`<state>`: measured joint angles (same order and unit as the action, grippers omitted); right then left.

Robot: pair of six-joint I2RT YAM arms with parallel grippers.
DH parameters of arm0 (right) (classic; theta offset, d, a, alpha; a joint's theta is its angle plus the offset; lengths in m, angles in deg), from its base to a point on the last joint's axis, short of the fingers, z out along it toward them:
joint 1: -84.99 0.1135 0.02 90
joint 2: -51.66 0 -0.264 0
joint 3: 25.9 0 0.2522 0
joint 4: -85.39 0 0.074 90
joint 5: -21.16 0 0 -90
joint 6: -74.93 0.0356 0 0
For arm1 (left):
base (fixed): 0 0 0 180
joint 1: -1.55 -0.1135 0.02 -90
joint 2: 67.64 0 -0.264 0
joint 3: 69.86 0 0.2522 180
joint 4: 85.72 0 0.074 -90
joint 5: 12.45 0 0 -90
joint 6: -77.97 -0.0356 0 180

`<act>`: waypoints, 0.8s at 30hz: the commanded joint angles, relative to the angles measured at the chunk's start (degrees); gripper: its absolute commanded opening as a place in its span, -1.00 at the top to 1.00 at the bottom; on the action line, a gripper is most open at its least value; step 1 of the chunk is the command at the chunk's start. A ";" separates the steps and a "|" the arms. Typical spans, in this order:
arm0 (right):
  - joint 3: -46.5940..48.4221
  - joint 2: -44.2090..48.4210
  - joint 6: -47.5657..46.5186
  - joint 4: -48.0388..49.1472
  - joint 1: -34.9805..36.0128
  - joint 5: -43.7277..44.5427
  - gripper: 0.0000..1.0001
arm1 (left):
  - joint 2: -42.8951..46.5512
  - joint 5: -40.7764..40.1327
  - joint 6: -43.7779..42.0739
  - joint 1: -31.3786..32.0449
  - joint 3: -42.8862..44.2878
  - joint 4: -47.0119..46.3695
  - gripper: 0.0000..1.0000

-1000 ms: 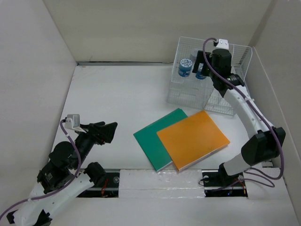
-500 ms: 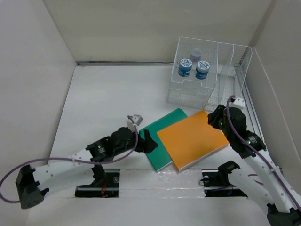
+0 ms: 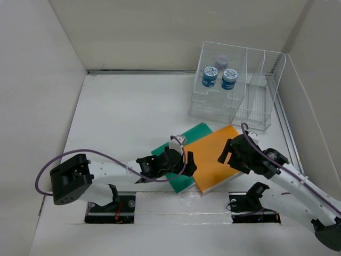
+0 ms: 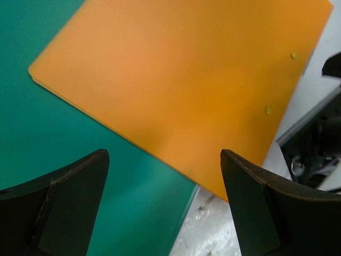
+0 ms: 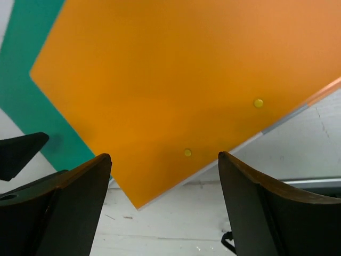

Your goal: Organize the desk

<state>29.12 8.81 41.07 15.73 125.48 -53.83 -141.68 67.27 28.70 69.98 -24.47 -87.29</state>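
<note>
On the white desk [image 3: 133, 112] an orange book [image 3: 210, 152] lies partly over a green book [image 3: 184, 136], near the front edge. My left gripper [image 3: 189, 165] hovers open over the seam where the two overlap; in the left wrist view its jaws [image 4: 164, 160] straddle the orange book [image 4: 181, 80] and the green book [image 4: 64, 133], holding nothing. My right gripper [image 3: 225, 152] is open above the orange book's right part. Its wrist view shows the gripper [image 5: 165, 157] wide over the orange book's near corner [image 5: 176, 80], with the green book [image 5: 26, 90] at the left.
A white wire-mesh organizer [image 3: 256, 114] stands at the back right, with two blue jars [image 3: 210, 76] [image 3: 229, 78] and a grey-lidded one [image 3: 221, 61] inside. Beige wall panels [image 3: 32, 85] close in the sides and back. The arm bases [image 3: 117, 205] sit along the near edge.
The right arm has swung back from the organizer, leaving a blue jar there, and come down over the orange book. The left arm has reached from the near left across to the books.
</note>
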 commanded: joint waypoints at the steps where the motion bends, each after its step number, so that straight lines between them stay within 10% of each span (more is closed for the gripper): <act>1: -0.29 -3.80 8.80 -5.10 0.12 -0.94 -0.75 | -1.72 -7.98 -2.14 0.04 3.87 -3.91 -0.64; 18: -8.38 -11.72 44.84 -1.41 19.53 -5.08 -0.96 | 0.30 0.00 -3.90 -8.92 -0.78 -12.09 -0.65; 24: -14.53 -11.73 49.85 15.10 21.20 3.78 -1.00 | 1.53 2.20 -3.99 -10.85 -2.02 -13.76 -0.65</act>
<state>16.36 -3.12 85.60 22.22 145.24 -56.68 -142.58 68.10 25.47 59.81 -25.69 -97.63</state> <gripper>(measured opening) 0.998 0.825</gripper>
